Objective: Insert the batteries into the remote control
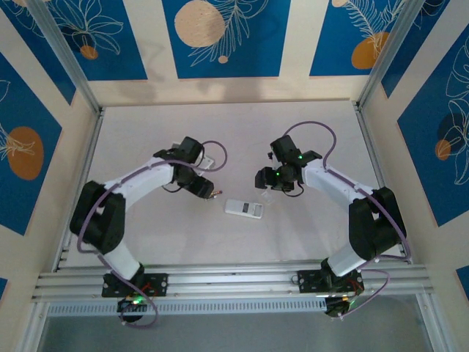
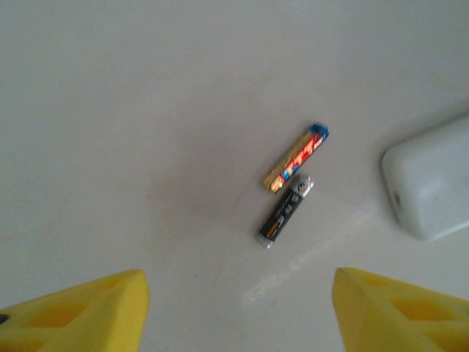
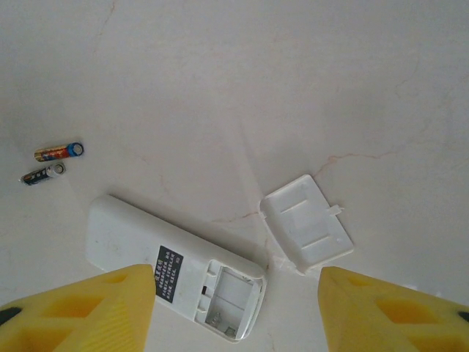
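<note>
The 2 batteries [image 2: 286, 211] lay close together just ahead of the left gripper [image 2: 238, 282], slightly right of its midline, long axes oblique to its wide-apart fingers [image 2: 88, 312]; the right gripper [image 3: 234, 271], also spread, hovered farther off over the remote [image 3: 124, 235], its bay open.

We see our right gripper [image 3: 233, 293] from above, its two yellow fingers [image 3: 88, 304] spread wide at the bottom corners with nothing clasped between them. Under the gap lies the white remote control [image 3: 139, 242], back side up, with a black label and its battery compartment [image 3: 233, 299] uncovered. The detached battery cover [image 3: 306, 222] lies just beside that end, to the right, on the pale veined table [image 3: 293, 88]. Off to the left, apart from the remote control, two batteries lie side by side: the orange-red battery [image 3: 58, 152] with a blue end, and the dark battery [image 3: 42, 174] next to it.
</note>
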